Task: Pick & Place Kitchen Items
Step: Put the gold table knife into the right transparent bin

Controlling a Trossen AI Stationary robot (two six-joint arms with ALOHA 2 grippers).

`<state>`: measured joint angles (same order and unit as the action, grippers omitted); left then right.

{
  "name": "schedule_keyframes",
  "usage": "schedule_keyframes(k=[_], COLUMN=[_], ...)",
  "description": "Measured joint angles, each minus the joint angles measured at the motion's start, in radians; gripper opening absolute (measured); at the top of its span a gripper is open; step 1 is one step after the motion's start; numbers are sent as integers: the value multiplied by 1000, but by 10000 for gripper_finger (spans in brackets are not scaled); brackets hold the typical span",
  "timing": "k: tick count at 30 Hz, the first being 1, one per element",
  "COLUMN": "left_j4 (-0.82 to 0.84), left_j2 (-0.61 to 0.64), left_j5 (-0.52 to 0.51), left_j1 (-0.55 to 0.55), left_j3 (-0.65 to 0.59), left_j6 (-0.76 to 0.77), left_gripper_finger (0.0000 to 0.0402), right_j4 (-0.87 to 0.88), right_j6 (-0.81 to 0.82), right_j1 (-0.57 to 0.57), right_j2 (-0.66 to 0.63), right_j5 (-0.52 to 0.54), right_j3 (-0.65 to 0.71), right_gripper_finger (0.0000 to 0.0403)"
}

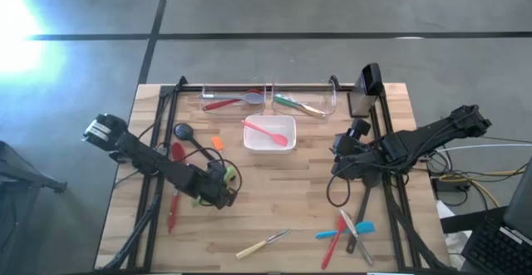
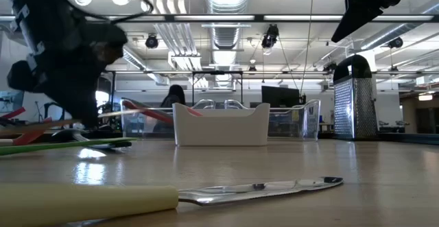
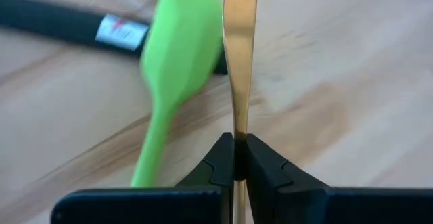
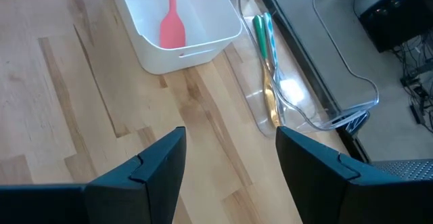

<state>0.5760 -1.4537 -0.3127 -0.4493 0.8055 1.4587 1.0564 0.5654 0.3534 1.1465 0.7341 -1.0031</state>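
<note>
Left claw, low near the table's left side, pinches a thin gold handle beside a green spatula, while the right claw waits spread wide by the white dish.

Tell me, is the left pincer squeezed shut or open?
Shut. The left pincer has both fingers pressed on a thin gold handle.

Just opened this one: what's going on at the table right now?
The left gripper is shut on a slim gold utensil at the table's left side, beside a green spatula. The right gripper waits open near the white dish, which holds a pink spatula. More utensils lie in the clear bins.
</note>
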Motion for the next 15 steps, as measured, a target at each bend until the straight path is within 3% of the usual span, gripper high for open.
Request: schedule_keyframes(k=[4,9,15], left_j4=[-2,1,28], left_j2=[33,59,64], left_j5=[-36,-35,56], left_j1=[6,52,176], left_j3=[46,102,184], left_j6=[-101,-340,-644], left_gripper_finger=[18,18,18], right_j4=[0,-13,-145], right_j6=[2,1,-108], right_j1=[0,0,0], right_j2=[0,0,0], right_j5=[0,0,0], right_j3=[0,0,1], right_gripper_finger=[221,221,221])
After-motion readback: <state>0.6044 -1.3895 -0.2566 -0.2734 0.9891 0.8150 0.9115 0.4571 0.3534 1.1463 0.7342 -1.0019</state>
